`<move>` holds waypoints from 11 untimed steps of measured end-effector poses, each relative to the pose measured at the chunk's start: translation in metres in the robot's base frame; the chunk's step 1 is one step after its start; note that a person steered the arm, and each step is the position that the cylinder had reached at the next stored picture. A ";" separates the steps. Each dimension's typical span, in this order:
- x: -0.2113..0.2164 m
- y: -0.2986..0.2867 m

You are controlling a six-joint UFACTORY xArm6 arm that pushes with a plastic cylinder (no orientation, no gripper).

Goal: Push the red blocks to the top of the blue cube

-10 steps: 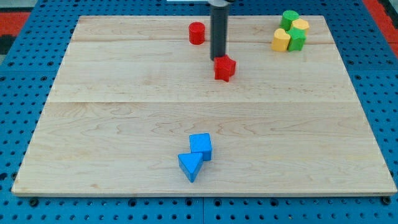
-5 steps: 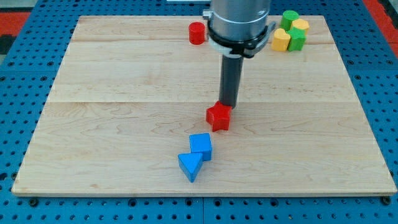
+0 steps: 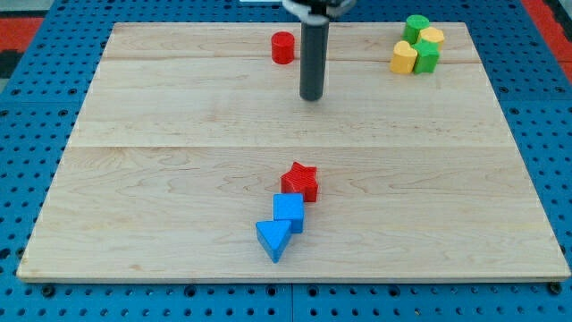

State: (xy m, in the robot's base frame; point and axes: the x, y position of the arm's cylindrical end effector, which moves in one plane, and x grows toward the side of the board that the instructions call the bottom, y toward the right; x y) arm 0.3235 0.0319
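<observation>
A red star-shaped block (image 3: pixel 301 181) sits just above the blue cube (image 3: pixel 289 212), touching its upper edge. A blue triangular block (image 3: pixel 273 239) lies against the cube's lower left. A red cylinder (image 3: pixel 283 46) stands near the view's top, left of the rod. My tip (image 3: pixel 311 97) is in the upper middle of the board, well above the red star and below and right of the red cylinder, touching no block.
A cluster of two green (image 3: pixel 416 26) (image 3: pixel 427 57) and two yellow blocks (image 3: pixel 404 57) (image 3: pixel 433 38) sits at the view's top right corner of the wooden board (image 3: pixel 134 179). Blue pegboard surrounds the board.
The red star was pushed down the board until it reached the blue cube. My tip then drew back up toward the view's top, away from the star.
</observation>
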 end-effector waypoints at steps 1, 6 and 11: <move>-0.074 0.000; -0.009 -0.057; 0.111 -0.118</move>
State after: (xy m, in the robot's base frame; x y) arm 0.4347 -0.0859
